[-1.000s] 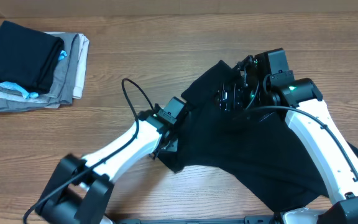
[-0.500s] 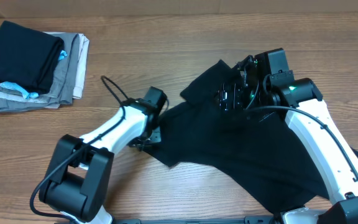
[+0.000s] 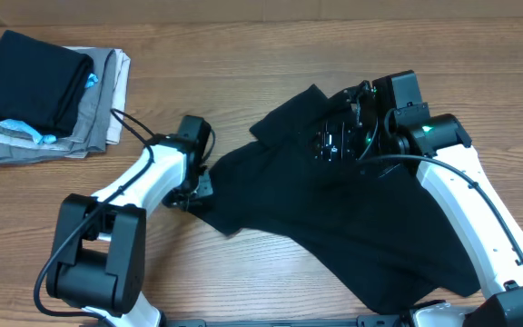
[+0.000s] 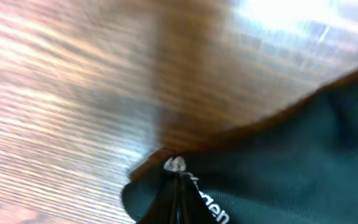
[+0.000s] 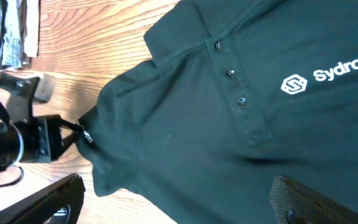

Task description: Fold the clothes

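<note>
The shirt (image 3: 334, 227) lies front-up on the desk (image 3: 243, 54), rumpled. It runs from the centre of the overhead view down to lower right, partly under the R arm (image 3: 479, 209). Collar (image 5: 179, 28), buttons (image 5: 230, 73) and white logo (image 5: 294, 84) all show in the R wrist view, so the front faces up.

L fingers (image 4: 178, 199) are pinched tight on the shirt's left-most edge, centre-left of the overhead view, w/ cloth bunched round the tips. The R wrist view shows the same pinch at left-centre. Sleeve hem or shoulder corner, can't tell. L arm (image 3: 148, 182) reaches in from lower left, low to the desk, prob. so the edge can be drawn outward and the cloth flattened w/o lifting it all.

R fingers (image 5: 316, 199) stand wide apart, holding nothing, hovering over the chest area, upper centre-right of the overhead view. Likely waiting, or placed to take the opposite side.

A pile (image 3: 53, 91) of folded garments sits upper left, well apart from the shirt.

Judgement: early stage, spreading not folding; no fold made yet. Risk: a thin pinch may slip off soft fabric.
</note>
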`<move>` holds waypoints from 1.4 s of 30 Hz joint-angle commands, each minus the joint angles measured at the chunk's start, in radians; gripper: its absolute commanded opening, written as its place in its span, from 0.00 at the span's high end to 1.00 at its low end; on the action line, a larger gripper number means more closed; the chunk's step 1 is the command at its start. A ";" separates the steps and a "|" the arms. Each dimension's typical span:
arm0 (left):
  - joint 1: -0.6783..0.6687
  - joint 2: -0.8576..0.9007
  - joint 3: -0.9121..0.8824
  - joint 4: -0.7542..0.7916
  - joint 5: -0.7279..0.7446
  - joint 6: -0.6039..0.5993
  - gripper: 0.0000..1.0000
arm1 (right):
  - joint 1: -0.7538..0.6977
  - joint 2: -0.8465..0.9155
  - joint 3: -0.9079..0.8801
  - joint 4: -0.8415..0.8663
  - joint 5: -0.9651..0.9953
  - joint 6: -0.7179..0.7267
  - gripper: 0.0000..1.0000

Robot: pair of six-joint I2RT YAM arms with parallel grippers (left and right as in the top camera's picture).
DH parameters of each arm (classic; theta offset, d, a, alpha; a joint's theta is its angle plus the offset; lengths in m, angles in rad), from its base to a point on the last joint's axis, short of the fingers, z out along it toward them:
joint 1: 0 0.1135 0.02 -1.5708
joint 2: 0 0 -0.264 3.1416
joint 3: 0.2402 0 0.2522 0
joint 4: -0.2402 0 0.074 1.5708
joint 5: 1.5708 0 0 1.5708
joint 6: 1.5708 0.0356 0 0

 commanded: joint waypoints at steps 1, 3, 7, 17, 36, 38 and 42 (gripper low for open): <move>0.006 -0.079 0.112 0.005 0.023 0.029 0.94 | -0.003 -0.002 0.007 0.003 -0.005 0.002 0.00; 0.005 -0.126 0.179 0.018 0.088 0.047 0.90 | -0.003 -0.002 0.007 0.003 -0.005 0.002 0.00; 0.003 -0.166 0.264 0.117 0.265 0.055 0.84 | -0.003 -0.002 0.007 0.003 -0.005 0.002 0.00; -0.104 0.058 0.259 0.588 0.510 0.069 0.92 | -0.003 -0.002 0.007 0.003 -0.005 0.002 0.00; -0.198 0.350 0.261 0.797 0.582 0.114 0.95 | -0.003 -0.002 0.007 0.003 -0.005 0.002 0.00; -0.199 0.354 0.261 0.787 0.577 0.114 0.96 | -0.003 -0.002 0.007 0.003 -0.005 0.002 0.00; -0.203 0.369 0.261 0.774 0.551 0.121 0.95 | -0.003 -0.002 0.007 0.003 -0.005 0.002 0.00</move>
